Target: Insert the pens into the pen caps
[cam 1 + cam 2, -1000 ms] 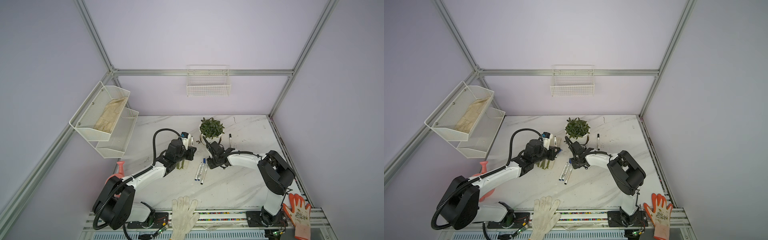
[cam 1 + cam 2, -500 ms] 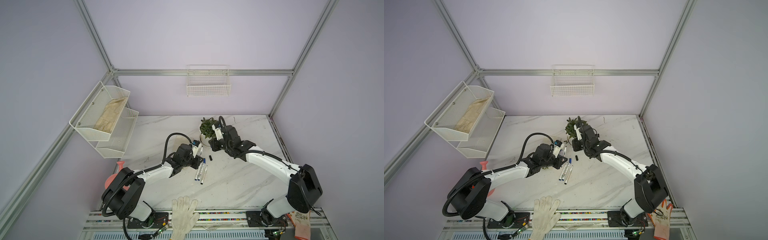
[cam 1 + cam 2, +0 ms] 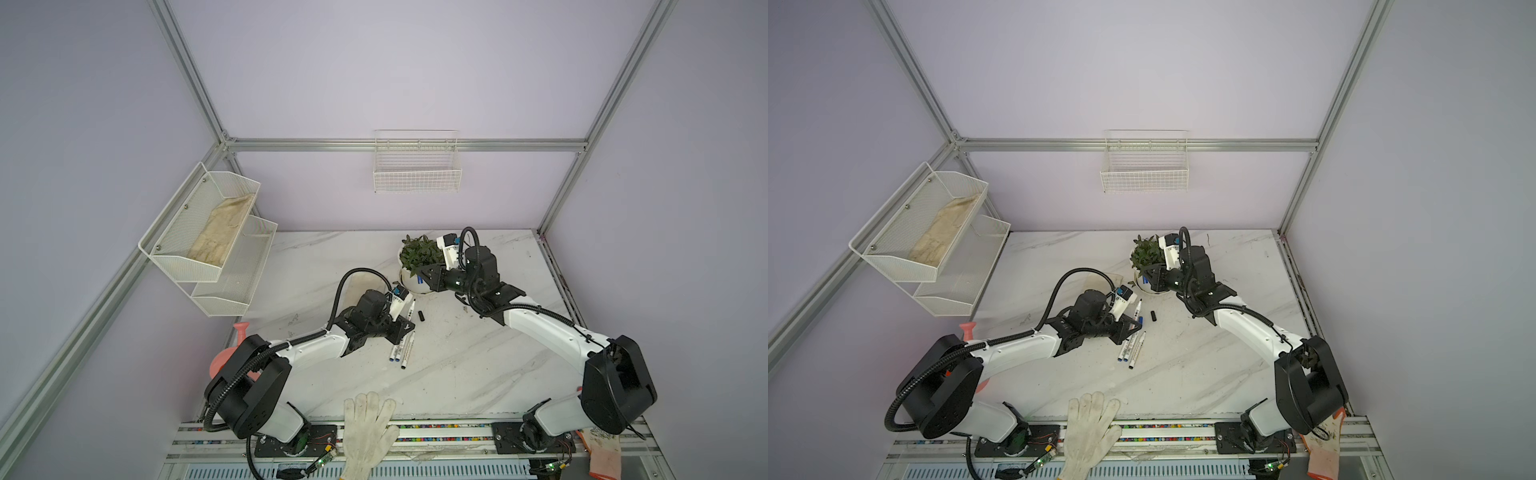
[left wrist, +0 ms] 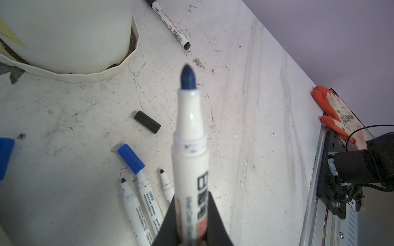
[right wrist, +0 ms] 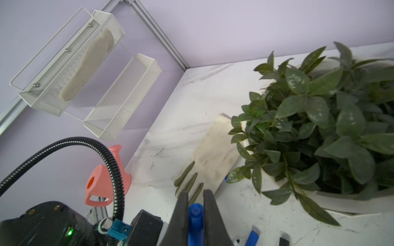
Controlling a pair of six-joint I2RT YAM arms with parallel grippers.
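Observation:
My left gripper point(image 4: 193, 196) is shut on a white pen point(image 4: 189, 149) whose bare blue tip points away from the wrist, above the marble table. Under it lie three more pens point(image 4: 140, 174): one with a blue cap on, two uncapped. A loose black cap point(image 4: 147, 122) lies close by, and it shows in both top views point(image 3: 420, 316) point(image 3: 1153, 316). A black-tipped pen point(image 4: 170, 25) lies farther off. My right gripper point(image 5: 195, 193) is shut on a blue cap point(image 5: 195, 221), raised beside the plant point(image 3: 419, 255). Another blue cap point(image 5: 251, 237) lies on the table.
The potted plant point(image 5: 315, 119) in a white pot stands close to my right gripper. Three olive strips point(image 5: 187, 179) and a cloth lie beyond. A pink watering can point(image 5: 102, 181) is at the left edge. A white glove point(image 3: 368, 432) and an orange glove point(image 4: 332, 110) lie at the front.
A second ago the right gripper was low beside the pens; it has risen to the plant with the blue cap. The left gripper moved right, over the pens. Since half a second ago both grippers moved.

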